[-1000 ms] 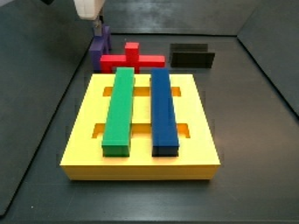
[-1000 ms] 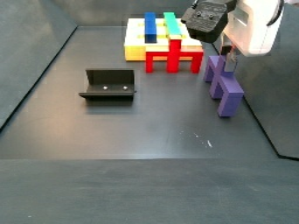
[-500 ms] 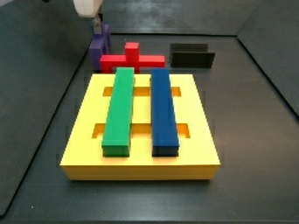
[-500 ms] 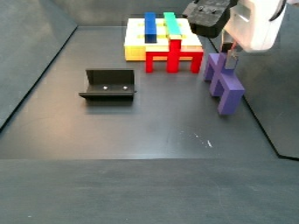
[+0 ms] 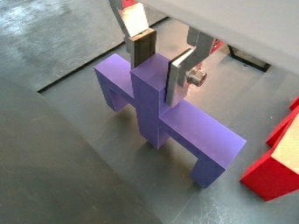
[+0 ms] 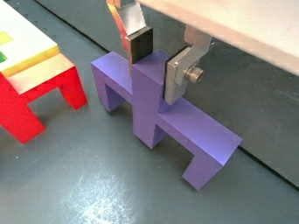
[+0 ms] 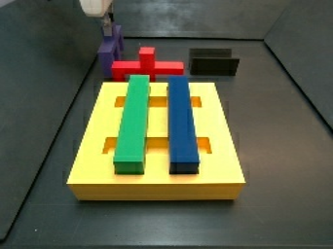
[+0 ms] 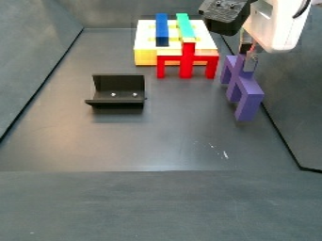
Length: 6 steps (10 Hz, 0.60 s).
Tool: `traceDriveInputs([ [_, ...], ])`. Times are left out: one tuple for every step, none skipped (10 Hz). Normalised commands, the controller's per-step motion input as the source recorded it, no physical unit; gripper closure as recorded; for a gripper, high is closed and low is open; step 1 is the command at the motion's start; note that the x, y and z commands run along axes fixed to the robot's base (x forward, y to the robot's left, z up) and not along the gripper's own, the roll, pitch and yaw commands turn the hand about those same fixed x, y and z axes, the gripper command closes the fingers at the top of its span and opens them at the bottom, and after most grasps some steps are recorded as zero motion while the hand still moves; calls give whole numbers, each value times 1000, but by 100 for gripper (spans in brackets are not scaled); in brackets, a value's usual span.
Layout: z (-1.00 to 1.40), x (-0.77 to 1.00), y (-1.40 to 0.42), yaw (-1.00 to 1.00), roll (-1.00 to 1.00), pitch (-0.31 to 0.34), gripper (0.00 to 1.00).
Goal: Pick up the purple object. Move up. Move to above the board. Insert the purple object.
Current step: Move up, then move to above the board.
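The purple object [image 5: 176,122] is a bridge-shaped block with a raised central ridge, lying near the tray wall beside the red block. It shows in both wrist views [image 6: 152,118] and both side views [image 7: 109,53] [image 8: 242,89]. My gripper [image 5: 162,72] is over its middle, with the two silver fingers pressed on either side of the ridge [image 6: 158,74]. In a side view the gripper [image 8: 248,58] hangs from the white wrist housing. The yellow board [image 7: 92,165] lies apart from it and also shows in the other side view [image 8: 145,52].
A green bar [image 7: 132,117] and a long blue bar [image 7: 182,122] sit in the board's slots. A red cross-shaped block [image 7: 146,66] stands between the board and the purple object. The black fixture [image 8: 117,91] stands on the dark floor. Tray walls are close by.
The gripper and the purple object have both shifted slightly upward together in the side views. Nothing else has moved.
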Motion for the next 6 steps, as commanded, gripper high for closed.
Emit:
traceDriveInputs([
  [833,0,0,0,0,0,100],
  [842,26,-57,-13,-10,21,100],
  [648,-31,-74,-3,-28,89,100],
  [363,0,-43,2,-35,72,100],
  [1400,0,0,0,0,0,100],
  [1400,-15,6,0,-1,15,100],
])
